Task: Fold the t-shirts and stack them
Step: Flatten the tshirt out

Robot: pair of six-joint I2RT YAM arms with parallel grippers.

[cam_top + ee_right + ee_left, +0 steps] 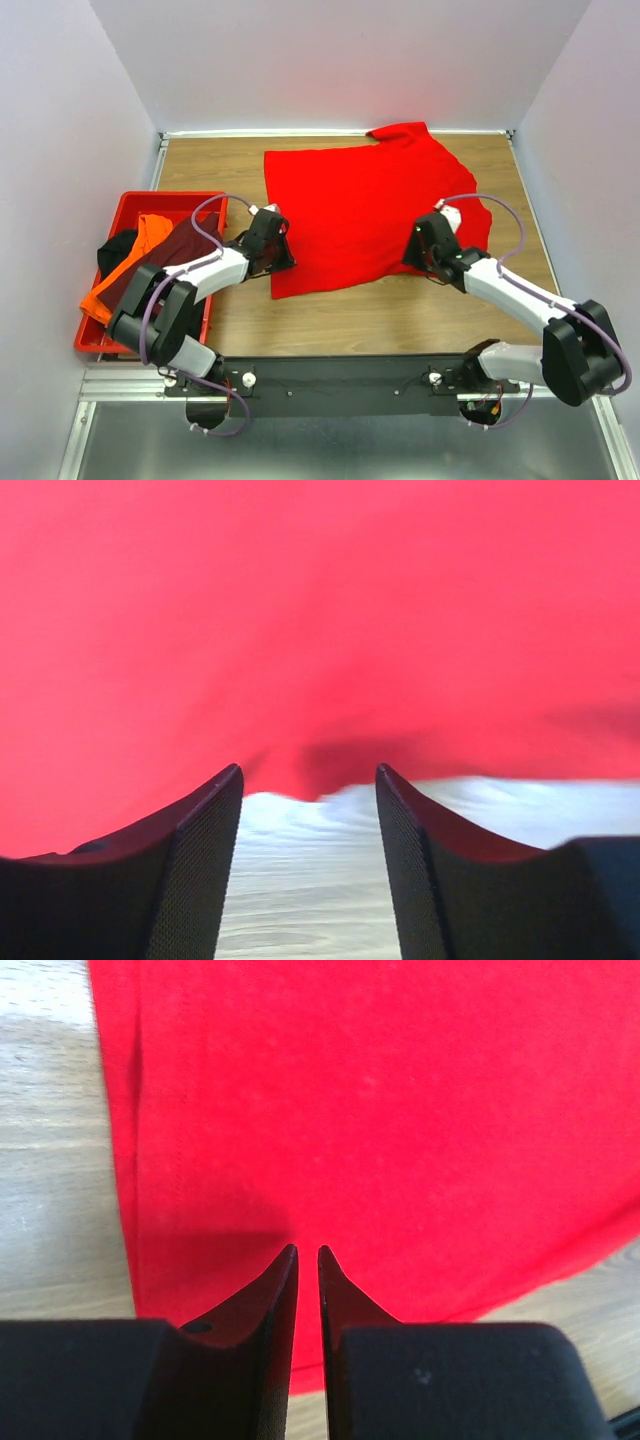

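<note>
**A:** What are the left fingers (285, 1285) doing?

**B:** They are pressed almost together with only a sliver of gap, and I see no cloth caught between them. Their tips sit over the bright red t-shirt (370, 200), just inside its hem near its 7 o'clock corner.

**A:** And the right fingers (225, 790)?

**B:** Spread wide and holding nothing. The shirt's edge lies right at their tips, a little rumpled between them, at about 4 o'clock on the shirt in the top view.

**A:** Where does the shirt lie?

**B:** It is spread flat on the wooden counter (400, 320), from the centre toward 12 o'clock. The orange t-shirt (150, 230), maroon t-shirt (170, 255) and black t-shirt (113, 250) are heaped in the red crate (170, 197) at 9 o'clock.

**A:** How will it handle?

**B:** Light and limp, I'd judge. It will sag and drag rather than keep a shape, and it should slide easily on smooth wood. Take it at the hem by the two near corners, where the seam gives a thicker bite. Pinch low enough to catch both layers, or only the top one will lift.
</note>
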